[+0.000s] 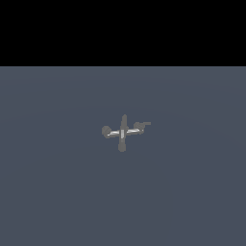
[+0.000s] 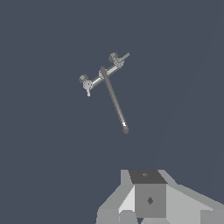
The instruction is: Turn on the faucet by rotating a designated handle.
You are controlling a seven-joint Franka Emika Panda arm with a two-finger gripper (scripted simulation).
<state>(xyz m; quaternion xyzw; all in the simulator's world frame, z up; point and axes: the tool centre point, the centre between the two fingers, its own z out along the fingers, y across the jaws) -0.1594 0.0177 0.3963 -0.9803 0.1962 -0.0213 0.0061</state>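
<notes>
the exterior view is showing only the faucet [image 1: 122, 132], sitting alone near the middle of a flat slate-grey floor [image 1: 53, 192] under a black band; no arm or gripper is appearing there. in it the dark upright bar is crossing a lighter bar, with a plain round knob [image 1: 106, 130] at the end toward the exterior view's left and the handle [image 1: 141, 126], a knob with a thin lever jutting sideways, at the end toward the exterior view's right.

the wrist view is giving what the other is not: the gripper [image 2: 148, 199], a blocky white-and-grey body with a dark top plate, is filling one edge of its picture, well apart from the faucet [image 2: 107, 81]. its fingertips are lying outside the picture, so i cannot tell whether the jaws are apart or together. here the dark bar is looking much longer, and the handle [image 2: 118, 58] is showing its lever clearly. the other end knob [image 2: 85, 82] is also seeming to carry a small stub.

nothing is standing between gripper and faucet; only bare floor is lying around them.
</notes>
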